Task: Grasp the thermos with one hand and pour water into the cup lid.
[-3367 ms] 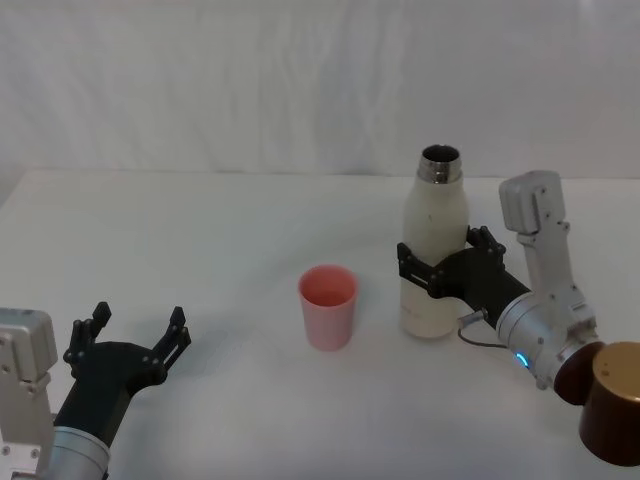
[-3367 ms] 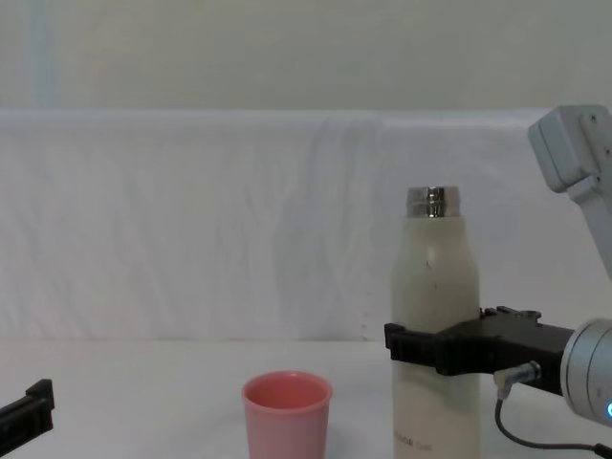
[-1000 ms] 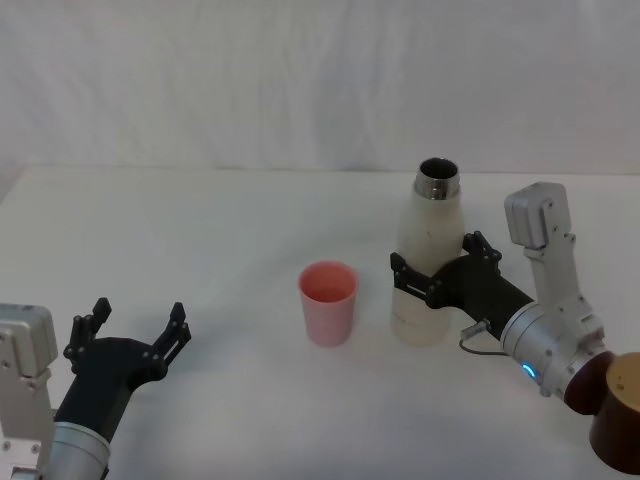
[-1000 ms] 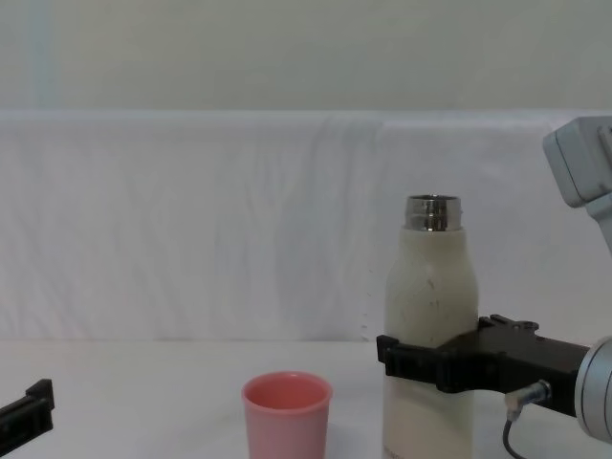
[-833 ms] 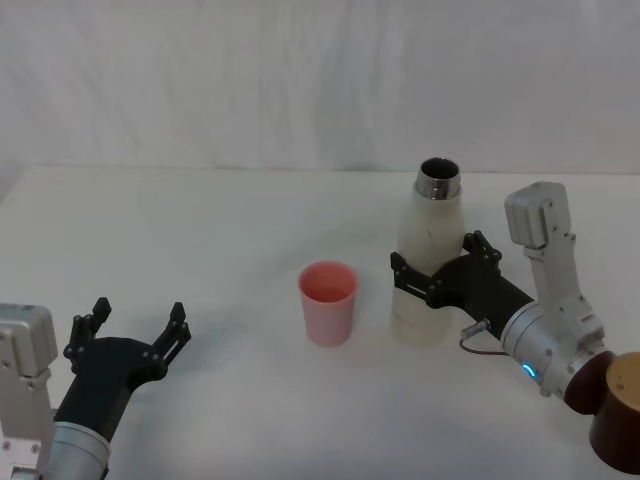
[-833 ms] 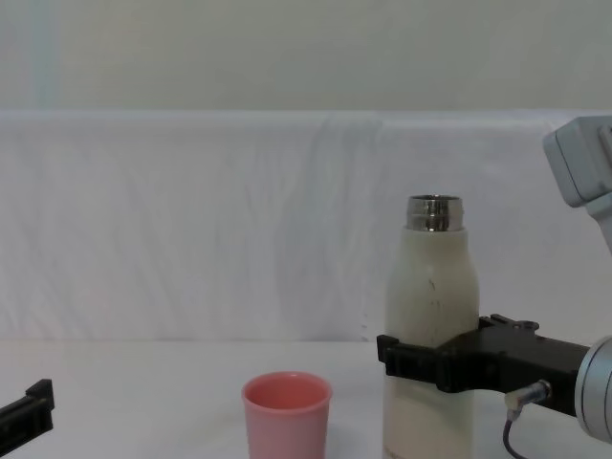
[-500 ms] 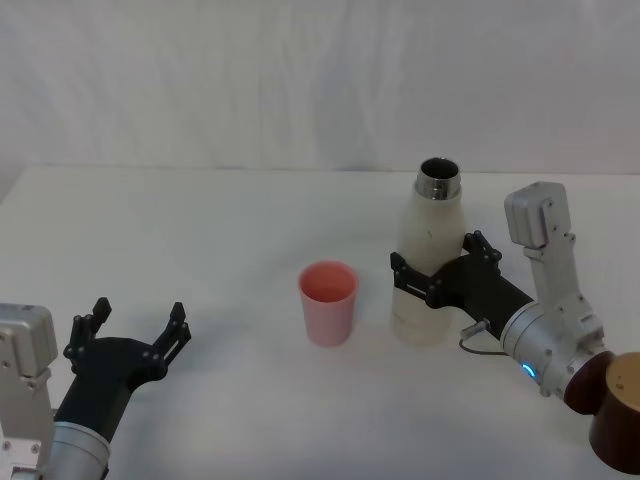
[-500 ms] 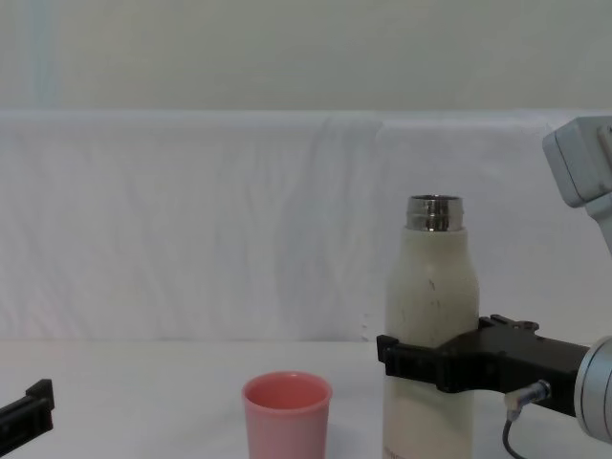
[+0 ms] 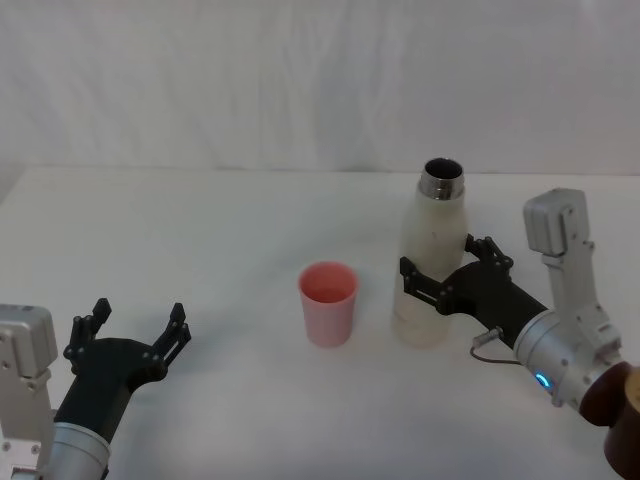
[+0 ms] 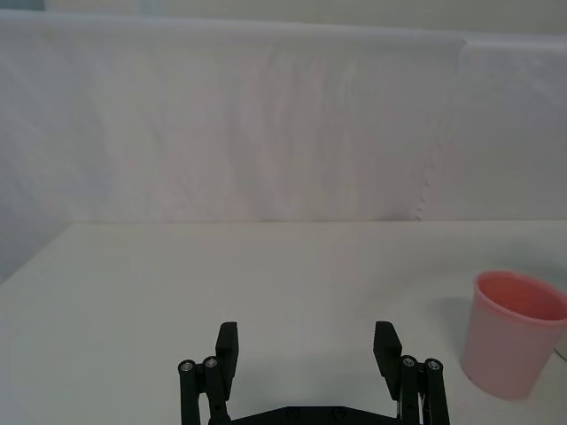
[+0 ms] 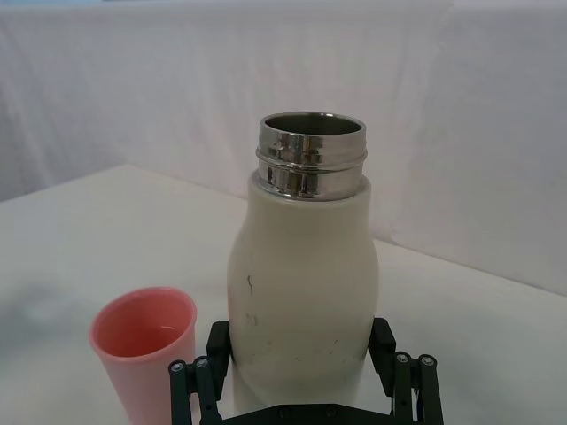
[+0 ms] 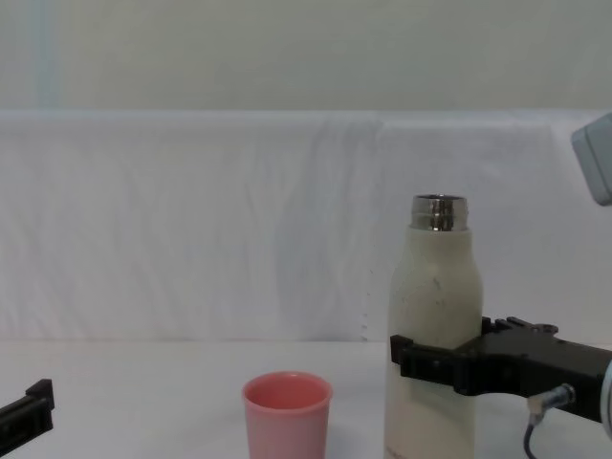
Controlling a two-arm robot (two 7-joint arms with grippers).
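- The table [image 9: 200, 230] is a broad white surface with a white cloth backdrop [image 12: 191, 210] behind it; both look the same as in the earlier frames.
- The right arm [image 9: 560, 330] reaches in from the robot's right, and since half a second ago its white wrist block has slid a little further right.
- The thermos [image 9: 430, 260] stands upright right of table centre with its steel neck open. It now sits slightly lower in the chest view [image 12: 435, 325] than a moment ago, and stands straighter than a second ago, when it leaned a little.
- The right gripper [image 9: 437, 285] is open round the thermos's body, one black finger on either side, as the right wrist view shows [image 11: 303, 385].
- The left gripper [image 9: 130, 340] hovers low over the near left of the table, well apart from everything, fingers spread wide with nothing between them [image 10: 306, 354]; it has not moved.
- The cup lid [image 9: 328, 304] stands upright just left of the thermos, a small gap between them, exactly where it was.
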